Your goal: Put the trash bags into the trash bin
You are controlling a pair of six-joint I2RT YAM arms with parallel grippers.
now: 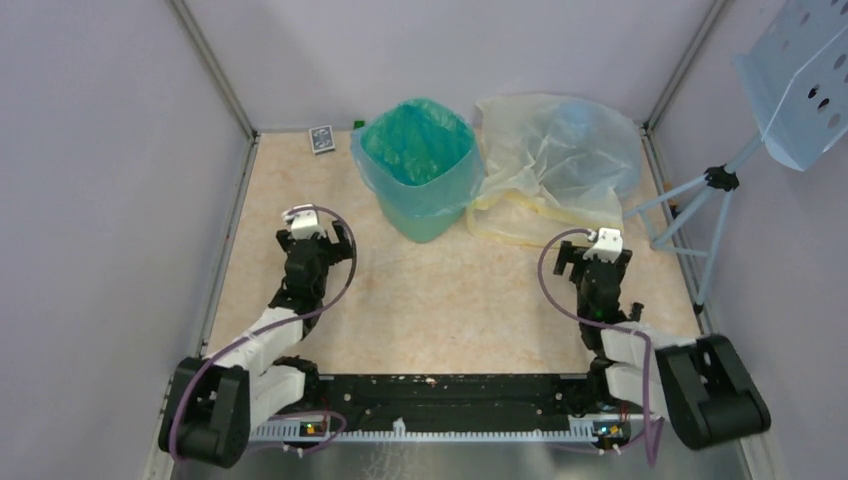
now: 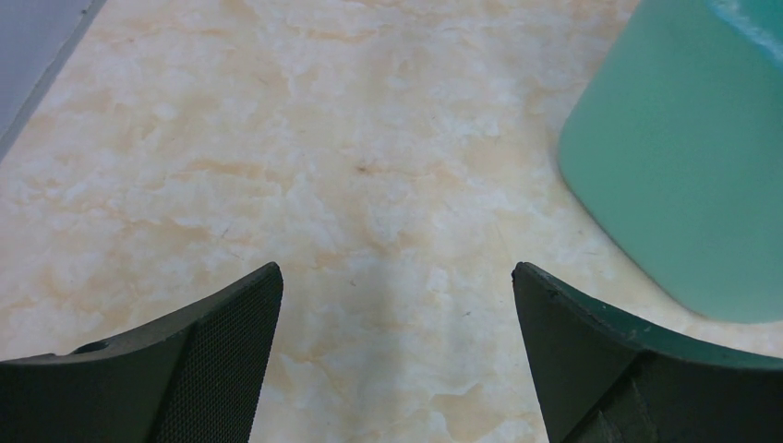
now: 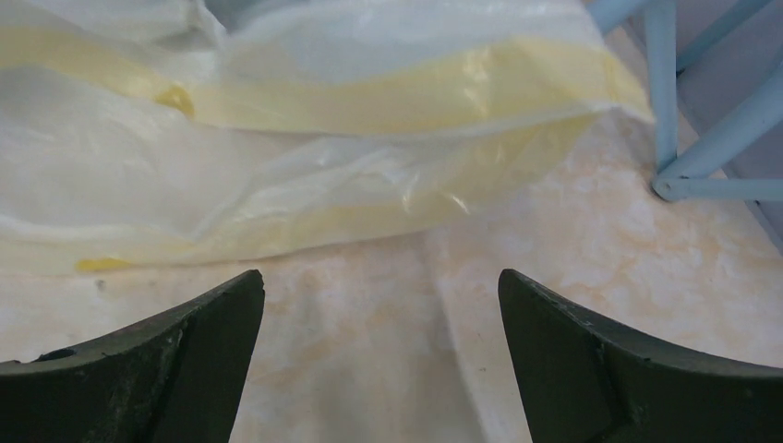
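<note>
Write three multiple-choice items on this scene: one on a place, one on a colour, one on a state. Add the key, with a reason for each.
1. Where does the pile of loose bags lie?
A. Beside the bin, on the right arm's side
B. Beside the bin, on the left arm's side
C. Between the two arm bases

2. What colour are the bin's walls?
A. Red
B. Green
C. Black

3. What state is the right gripper in?
A. Open, holding nothing
B. Shut on a bag
C. Shut on the bin's rim

Key:
1 A: the top view shows the pile beside the bin, on the right arm's side.
2 B: the walls are green in the top and left wrist views.
3 A: its wrist view shows the jaws wide apart with nothing between them.
</note>
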